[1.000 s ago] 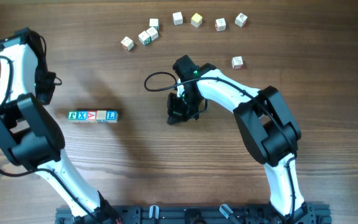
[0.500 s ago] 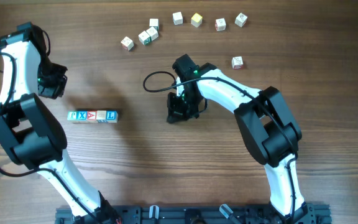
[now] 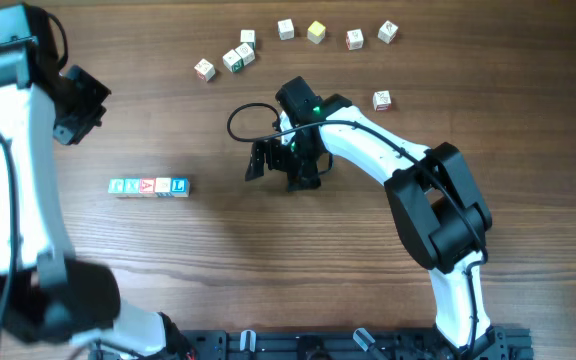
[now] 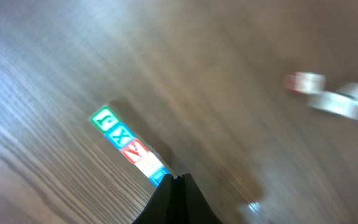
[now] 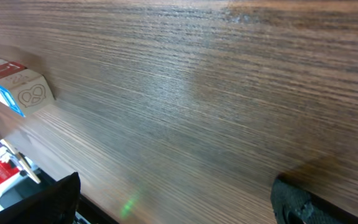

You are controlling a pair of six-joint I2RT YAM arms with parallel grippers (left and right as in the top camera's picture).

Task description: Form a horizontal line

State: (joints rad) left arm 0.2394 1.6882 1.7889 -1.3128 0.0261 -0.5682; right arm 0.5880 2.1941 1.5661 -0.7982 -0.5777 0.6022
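**Wooden letter row sits left of centre, both arms off it**

From the overhead camera I see the horizontal line [image 3: 149, 186] lying on the wood-grain table [image 3: 268, 260], left of centre. Its cubes sit edge to edge and run left to right. The faces read green, blue, red, plain pale, then blue at the right end. My left wrist camera picks up the same row [image 4: 129, 146] running diagonally through a blurred frame, green end uppermost.

The left gripper [image 3: 76, 105] hangs up and to the left of the row, well apart from it. In its own camera the fingers [image 4: 176, 199] meet in a single dark wedge with nothing between them.

The right gripper [image 3: 276, 165] is near the middle of the table, to the right of the row and clear of it. Its wrist view shows the two fingertips [image 5: 55, 196] spread to opposite corners of the frame, with only bare table between them, so it is empty.

The loose cubes [image 3: 285, 29] are scattered in a rough arc along the far edge, and one more cube [image 3: 381, 99] sits alone at the right. They show as pale smears [image 4: 328, 99] in the left wrist view.
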